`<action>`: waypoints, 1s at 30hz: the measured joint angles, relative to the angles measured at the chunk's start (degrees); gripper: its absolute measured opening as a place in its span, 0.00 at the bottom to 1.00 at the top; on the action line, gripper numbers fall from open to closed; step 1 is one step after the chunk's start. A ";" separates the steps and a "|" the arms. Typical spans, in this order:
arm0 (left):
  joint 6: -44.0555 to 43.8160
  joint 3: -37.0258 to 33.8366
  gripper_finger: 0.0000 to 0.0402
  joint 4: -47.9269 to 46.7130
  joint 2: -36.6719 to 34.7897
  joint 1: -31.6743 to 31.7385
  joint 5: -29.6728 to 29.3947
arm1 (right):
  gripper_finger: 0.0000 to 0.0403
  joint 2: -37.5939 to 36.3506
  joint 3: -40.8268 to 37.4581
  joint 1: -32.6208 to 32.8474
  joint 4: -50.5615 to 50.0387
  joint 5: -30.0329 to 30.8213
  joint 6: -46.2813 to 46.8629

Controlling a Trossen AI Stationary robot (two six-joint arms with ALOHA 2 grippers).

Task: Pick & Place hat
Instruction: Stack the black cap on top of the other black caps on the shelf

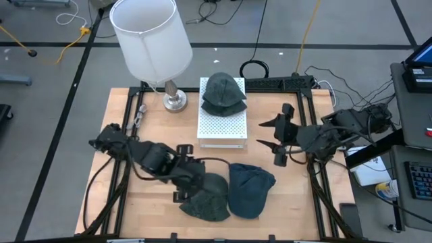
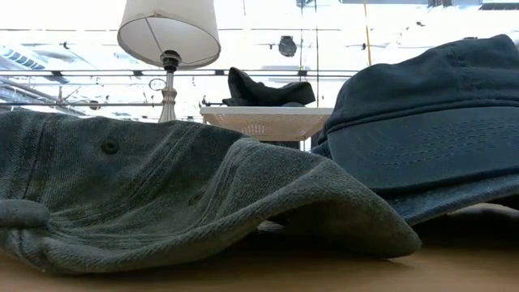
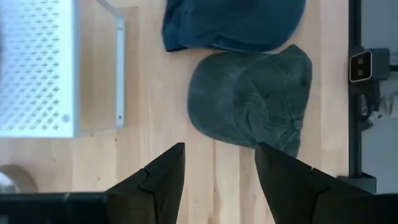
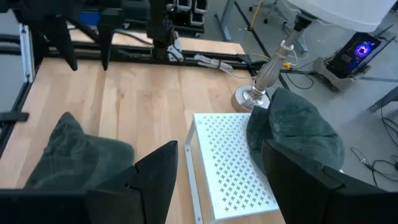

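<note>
A: High view first, from the worktop's left edge: the left arm reaches over the wood with the left gripper (image 1: 183, 181) near the front edge, well above the grey-green hat (image 1: 206, 196).

B: Grasping it?

A: No. In the left wrist view the left gripper's jaws are parted and empty, the hat ahead of them, apart from both tips. That spread looks set for closing over the hat's edge, I'd judge.

B: And next along?

A: A blue hat (image 1: 250, 190) lies touching the grey-green one, also near the front edge. Behind them, toward the back edge, stands a white perforated stand (image 1: 222, 125) with a dark hat (image 1: 223, 93) already on its far end. To the stand's left is a lamp (image 1: 151, 42).

B: So the stand is the likely drop spot?

A: Probably; its near half is bare, leaving room for another.

B: The right side?

A: The right gripper (image 1: 279, 142) waits near the right edge, jaws released, holding nothing, clear of the left arm's path.
</note>
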 joint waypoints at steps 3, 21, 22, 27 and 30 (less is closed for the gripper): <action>2.96 0.00 0.50 1.30 1.41 1.81 4.34 | 0.56 -0.61 -0.02 1.14 -1.93 0.02 0.68; 21.89 -10.02 0.50 16.08 2.94 15.80 27.65 | 0.56 -10.06 -0.02 6.12 -3.15 0.17 4.44; 22.77 -11.37 0.50 16.71 2.95 16.31 28.50 | 0.56 -10.55 -0.02 6.10 -3.15 0.22 4.50; 26.00 -17.24 0.50 22.71 3.01 19.23 33.10 | 0.56 -12.56 -0.02 6.08 -3.13 0.20 4.52; 27.39 -20.08 0.50 24.74 3.01 21.30 36.63 | 0.56 -13.46 -0.02 6.06 -3.14 0.22 4.52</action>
